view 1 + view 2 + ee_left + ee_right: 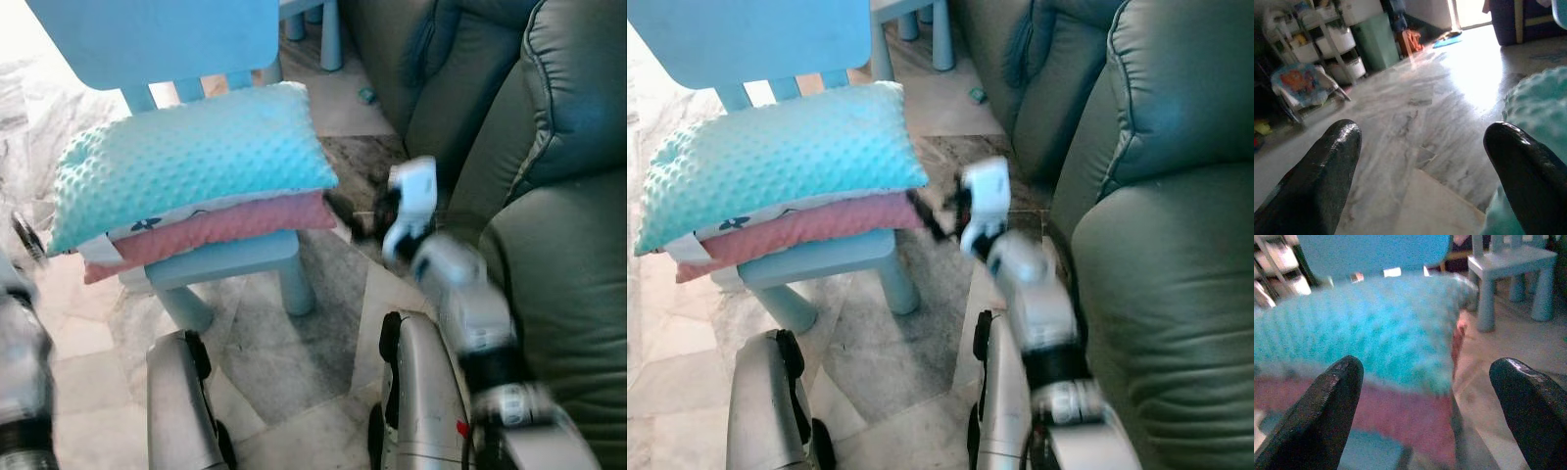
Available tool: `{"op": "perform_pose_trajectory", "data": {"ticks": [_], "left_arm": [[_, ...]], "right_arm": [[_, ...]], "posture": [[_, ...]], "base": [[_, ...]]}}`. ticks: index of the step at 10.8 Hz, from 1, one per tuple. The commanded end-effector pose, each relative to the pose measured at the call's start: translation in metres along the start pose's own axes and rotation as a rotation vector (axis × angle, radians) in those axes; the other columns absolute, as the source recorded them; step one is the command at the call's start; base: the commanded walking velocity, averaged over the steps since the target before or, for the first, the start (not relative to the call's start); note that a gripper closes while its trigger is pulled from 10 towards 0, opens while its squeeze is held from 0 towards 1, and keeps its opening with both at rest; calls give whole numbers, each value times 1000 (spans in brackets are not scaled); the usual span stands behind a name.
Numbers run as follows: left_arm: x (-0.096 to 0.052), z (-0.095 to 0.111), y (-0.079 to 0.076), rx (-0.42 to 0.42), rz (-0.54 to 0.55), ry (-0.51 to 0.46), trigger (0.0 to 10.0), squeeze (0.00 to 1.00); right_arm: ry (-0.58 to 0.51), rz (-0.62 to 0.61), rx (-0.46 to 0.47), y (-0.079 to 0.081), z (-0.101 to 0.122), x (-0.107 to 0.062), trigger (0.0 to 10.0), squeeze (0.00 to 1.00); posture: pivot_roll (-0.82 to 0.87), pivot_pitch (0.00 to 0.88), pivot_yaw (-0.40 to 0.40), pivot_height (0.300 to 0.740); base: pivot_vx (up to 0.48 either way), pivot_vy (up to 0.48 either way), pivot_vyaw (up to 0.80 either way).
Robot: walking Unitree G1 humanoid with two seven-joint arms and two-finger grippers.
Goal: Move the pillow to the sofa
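The turquoise dotted pillow [191, 162] lies flat on top of a pink pillow [211, 233], both stacked on the seat of a small blue chair [230, 262]. Its long axis runs left to right across the seat, one short end facing the grey-green sofa [549, 196] at right. The right gripper [345, 217], blurred, sits just beside that end, jaws wide apart. The left gripper [1425, 166], jaws also wide, is near the pillow's other end above the marble floor [294, 343].

Both arms reach forward, the right claw [1425, 396] and left claw [1425, 161] spread wide, gripping nothing.
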State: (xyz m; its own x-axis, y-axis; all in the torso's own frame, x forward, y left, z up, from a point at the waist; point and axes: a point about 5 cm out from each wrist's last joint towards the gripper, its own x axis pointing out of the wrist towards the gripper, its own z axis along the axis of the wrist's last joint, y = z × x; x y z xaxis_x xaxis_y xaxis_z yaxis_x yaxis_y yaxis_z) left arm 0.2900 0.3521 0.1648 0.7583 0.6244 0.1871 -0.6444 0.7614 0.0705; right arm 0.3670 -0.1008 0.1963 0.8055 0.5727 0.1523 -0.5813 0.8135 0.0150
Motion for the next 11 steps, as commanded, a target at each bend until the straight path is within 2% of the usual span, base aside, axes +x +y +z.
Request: {"op": "perform_pose_trajectory", "data": {"ticks": [1,2,3,4,5,6,7,8,9,11], "left_arm": [[11,2,12,-39,52,38,10000,0],[25,8,8,-123,59,80,10000,0],[33,9,-1,-199,34,132,10000,0],[38,8,-18,-251,-27,196,10000,0],[40,8,-32,-323,-84,237,10000,0],[41,6,-43,-362,-107,279,10000,0],[41,5,-51,-431,-117,320,10000,0],[43,7,-51,-438,-127,316,10000,0],[46,11,-49,-443,-134,311,10000,0],[50,15,-43,-384,-133,296,10000,0]], "right_arm": [[-59,41,39,1,16,10,10000,0],[-92,88,83,8,30,23,10000,0],[-101,137,106,17,36,32,10000,0],[-103,225,115,34,39,42,10000,0],[-99,255,119,42,38,48,10000,0],[-89,276,122,49,37,54,10000,0],[-64,271,84,53,35,59,10000,0],[-64,253,51,54,37,62,10000,0],[-79,189,-128,53,42,66,10000,0],[-65,81,-169,42,39,68,10000,0]], "posture": [[-146,257,39,427],[-147,258,39,427],[-147,258,36,427],[-148,258,34,427],[-148,258,32,427],[-154,259,29,427],[-160,262,26,427],[-162,262,25,427],[-164,263,24,427],[-160,268,22,427]], "base": [[0,0,0],[0,0,0],[0,0,0],[0,0,0],[0,0,0],[0,0,0],[0,0,0],[0,0,0],[0,0,0],[0,0,0]]}}
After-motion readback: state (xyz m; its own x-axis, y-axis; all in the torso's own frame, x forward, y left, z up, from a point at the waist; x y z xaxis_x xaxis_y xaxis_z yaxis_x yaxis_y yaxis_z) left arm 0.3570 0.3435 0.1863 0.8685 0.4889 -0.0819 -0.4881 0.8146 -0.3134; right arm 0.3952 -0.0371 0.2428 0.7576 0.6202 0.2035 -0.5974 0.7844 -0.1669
